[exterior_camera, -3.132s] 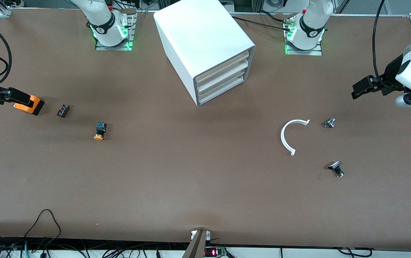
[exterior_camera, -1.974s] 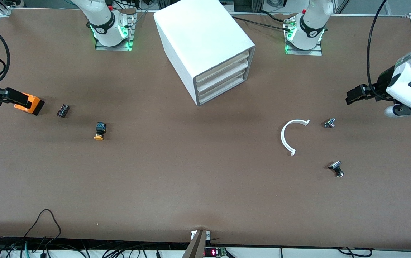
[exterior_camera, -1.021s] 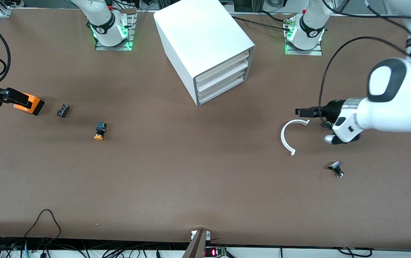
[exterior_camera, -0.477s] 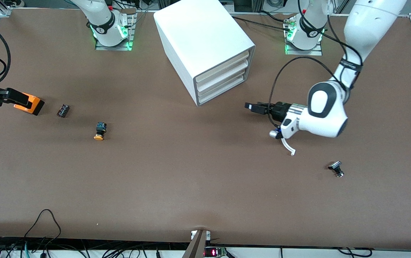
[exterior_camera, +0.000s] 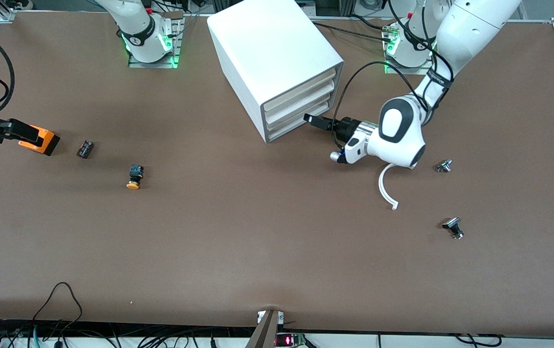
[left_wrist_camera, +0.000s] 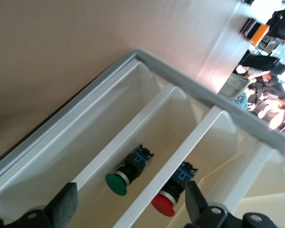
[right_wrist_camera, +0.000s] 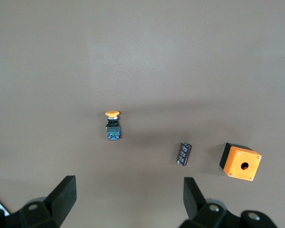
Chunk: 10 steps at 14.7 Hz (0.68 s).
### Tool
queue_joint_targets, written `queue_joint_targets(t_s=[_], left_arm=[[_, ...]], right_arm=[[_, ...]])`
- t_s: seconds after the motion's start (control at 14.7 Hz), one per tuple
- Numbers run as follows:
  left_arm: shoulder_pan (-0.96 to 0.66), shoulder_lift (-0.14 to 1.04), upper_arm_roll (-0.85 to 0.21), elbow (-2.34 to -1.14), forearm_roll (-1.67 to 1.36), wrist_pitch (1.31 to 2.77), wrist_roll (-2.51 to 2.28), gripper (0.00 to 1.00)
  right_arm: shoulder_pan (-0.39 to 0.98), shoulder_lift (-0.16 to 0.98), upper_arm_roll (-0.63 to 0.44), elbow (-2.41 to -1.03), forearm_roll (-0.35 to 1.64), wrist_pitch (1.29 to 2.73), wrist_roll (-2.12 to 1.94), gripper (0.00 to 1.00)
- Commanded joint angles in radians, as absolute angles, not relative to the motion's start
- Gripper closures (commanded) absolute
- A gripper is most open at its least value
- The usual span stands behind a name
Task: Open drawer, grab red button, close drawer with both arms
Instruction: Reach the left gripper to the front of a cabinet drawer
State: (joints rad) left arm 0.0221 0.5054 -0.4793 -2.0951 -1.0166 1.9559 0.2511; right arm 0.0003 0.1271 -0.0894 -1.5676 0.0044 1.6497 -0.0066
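Left gripper [exterior_camera: 309, 118], jaws apart, has swung in to the cabinet [exterior_camera: 267, 53] front, upper centre. The drawer [exterior_camera: 289, 127] is not yet open. The red button [left_wrist_camera: 164, 203] lies inside. Right gripper [right_wrist_camera: 128, 190], jaws apart, waits over its end of the table.

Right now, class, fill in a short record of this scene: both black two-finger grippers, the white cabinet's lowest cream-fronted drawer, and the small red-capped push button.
left gripper: open, at the white cabinet's drawer fronts
right gripper: open, waits over the table's right-arm end
lowest cream-fronted drawer: shut
red-capped push button: inside the cabinet, untouched
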Motion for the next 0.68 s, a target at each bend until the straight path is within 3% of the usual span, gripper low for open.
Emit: queue_joint_targets(t_s=[0.0, 0.2, 0.41, 0.54, 0.61], left_arm=[[0.032, 0.457, -0.499, -2.186, -1.046, 1.977, 0.322, 0.02], [0.037, 0.454, -0.512, -2.210, -1.046, 1.973, 0.328, 0.09], [0.040, 0.454, -0.520, -2.212, -1.046, 1.974, 0.328, 0.35], [0.048, 0.440, -0.520, -2.210, -1.046, 1.964, 0.324, 0.34], [0.057, 0.428, -0.522, -2.210, -1.046, 1.951, 0.315, 0.26]], right_arm=[[-0.014, 0.121, -0.080, -1.578, -0.002, 1.649, -0.020, 0.00], [-0.014, 0.117, -0.080, -1.583, -0.003, 1.649, -0.020, 0.00], [-0.011, 0.112, -0.075, -1.586, -0.005, 1.649, -0.018, 0.00], [-0.011, 0.100, -0.074, -1.606, -0.003, 1.654, -0.012, 0.00], [-0.011, 0.100, -0.074, -1.609, -0.003, 1.657, -0.014, 0.00]])
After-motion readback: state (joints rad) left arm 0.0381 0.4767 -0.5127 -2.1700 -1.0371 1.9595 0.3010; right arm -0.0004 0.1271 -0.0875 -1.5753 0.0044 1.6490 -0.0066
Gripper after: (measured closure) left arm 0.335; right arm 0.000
